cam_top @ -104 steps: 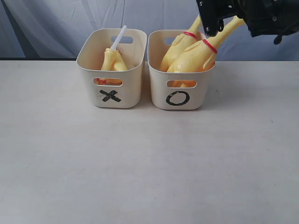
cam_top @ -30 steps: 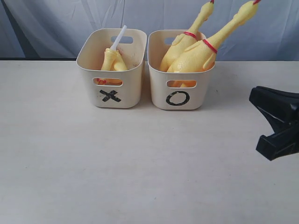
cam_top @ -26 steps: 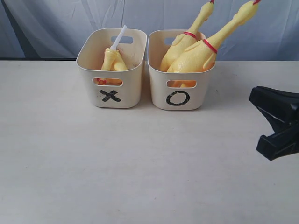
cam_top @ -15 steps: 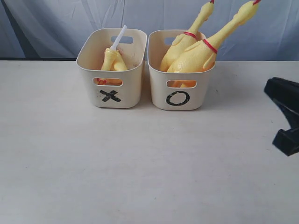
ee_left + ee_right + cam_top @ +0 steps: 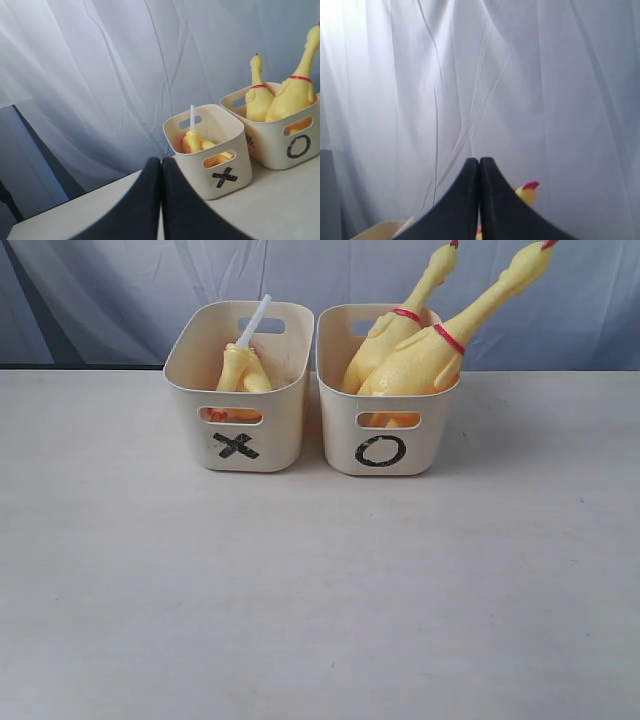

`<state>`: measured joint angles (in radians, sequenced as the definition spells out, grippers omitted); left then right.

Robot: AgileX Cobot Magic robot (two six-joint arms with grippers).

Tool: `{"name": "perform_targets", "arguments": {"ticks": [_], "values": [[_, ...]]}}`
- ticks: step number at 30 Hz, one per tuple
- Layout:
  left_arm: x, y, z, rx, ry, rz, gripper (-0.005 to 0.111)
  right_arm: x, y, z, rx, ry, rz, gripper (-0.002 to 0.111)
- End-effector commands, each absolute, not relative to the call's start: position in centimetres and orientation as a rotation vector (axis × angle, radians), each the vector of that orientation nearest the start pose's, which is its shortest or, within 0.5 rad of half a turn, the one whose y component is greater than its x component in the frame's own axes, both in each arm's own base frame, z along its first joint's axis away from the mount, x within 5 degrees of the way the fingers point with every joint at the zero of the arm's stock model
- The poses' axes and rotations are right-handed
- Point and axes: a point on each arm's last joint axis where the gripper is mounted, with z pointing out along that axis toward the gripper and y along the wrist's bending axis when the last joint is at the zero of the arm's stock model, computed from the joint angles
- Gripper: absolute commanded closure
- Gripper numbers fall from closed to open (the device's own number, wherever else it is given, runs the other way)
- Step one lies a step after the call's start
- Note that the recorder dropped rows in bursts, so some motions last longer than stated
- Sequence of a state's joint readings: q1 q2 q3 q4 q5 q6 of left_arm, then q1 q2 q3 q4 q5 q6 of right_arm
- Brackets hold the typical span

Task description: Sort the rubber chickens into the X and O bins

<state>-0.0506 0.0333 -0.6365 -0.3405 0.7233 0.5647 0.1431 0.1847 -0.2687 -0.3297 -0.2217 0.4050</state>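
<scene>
Two cream bins stand side by side on the pale table (image 5: pixel 320 600), close together, with a grey-blue curtain (image 5: pixel 120 290) hanging behind them. In the exterior view the X bin (image 5: pixel 283 445) is on the left and the O bin (image 5: pixel 340 445) on the right, and each black mark sits just below a slot handle.

Both big birds are in the O bin. The front large chicken (image 5: pixel 415 365) and the rear large chicken (image 5: pixel 375 345) lean against each other, bodies down inside. Their long necks rise over the far right rim, each ringed by a red band and tipped with a red comb.

The small chickens (image 5: pixel 243 370) lie low inside the X bin, with red feet showing through its front slot. One of them ends in a white tube (image 5: pixel 255 322) that pokes up above the rim towards the back.

The left gripper (image 5: pixel 161 161) shows in its wrist view with its black jaws pressed flat together and nothing between them. It is off the table and well apart from both bins, which stand beyond it.

The right gripper (image 5: pixel 479 161) is likewise closed tight and empty in its wrist view, facing the curtain. Just past it shows a yellow head (image 5: pixel 527 194) with a red comb; which chicken it belongs to I cannot tell
</scene>
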Motion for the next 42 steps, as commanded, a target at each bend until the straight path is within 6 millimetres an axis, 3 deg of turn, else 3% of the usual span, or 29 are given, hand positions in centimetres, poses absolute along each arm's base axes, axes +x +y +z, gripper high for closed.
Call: {"name": "perform_targets", "arguments": {"ticks": [1, 31, 38, 42], "values": [[-2.0, -2.0, 34.6, 0.406, 1.484, 0.066, 0.107, 2.7, 0.9, 31.7, -0.061, 1.033, 0.19, 0.109], [-1.5, -1.9, 34.5, 0.35, 1.462, 0.112, 0.107, 2.2, 0.8, 31.7, -0.051, 1.006, 0.17, 0.109], [0.4, -0.7, 33.9, 0.266, 1.304, 0.268, 0.107, 2.3, 0.8, 31.4, -0.051, 1.013, 0.171, 0.109], [1.2, -0.1, 33.4, 0.269, 1.185, 0.431, 0.107, 3.2, 1.0, 29.3, -0.062, 1.045, 0.185, 0.109]]}}
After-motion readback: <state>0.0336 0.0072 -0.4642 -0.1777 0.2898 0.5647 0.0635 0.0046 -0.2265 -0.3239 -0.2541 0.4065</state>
